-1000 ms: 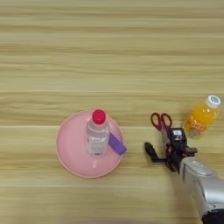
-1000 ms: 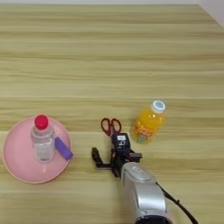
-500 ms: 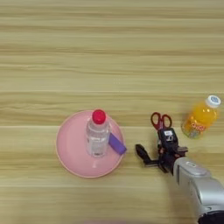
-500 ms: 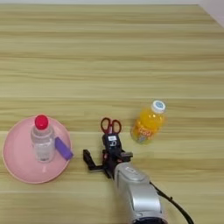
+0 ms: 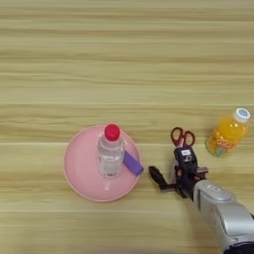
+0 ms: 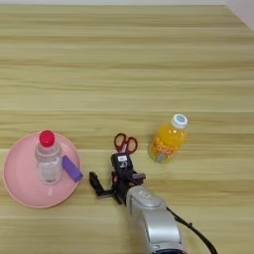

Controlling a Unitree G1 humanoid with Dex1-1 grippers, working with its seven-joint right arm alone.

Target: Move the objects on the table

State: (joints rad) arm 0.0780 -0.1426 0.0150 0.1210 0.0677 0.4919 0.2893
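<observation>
- Left eye: claw (image 5: pixel 168 171) has slid left over the last second, fingers spread, holding nothing; one tip now near the plate (image 5: pixel 79 171) rim, the other over the scissors (image 5: pixel 182 137) blades. Block (image 5: pixel 133 163) lies on the plate against a clear bottle (image 5: pixel 110 151).
- Right eye: juice (image 6: pixel 167 139) stands untouched on the table (image 6: pixel 124 59), right of the scissors. The drift suggests the scissors are the target.

Orange juice bottle (image 5: pixel 227 137) upright, purple block (image 5: pixel 133 163) on pink plate's (image 5: pixel 79 168) rim, red-handled scissors (image 5: pixel 182 137) flat
</observation>
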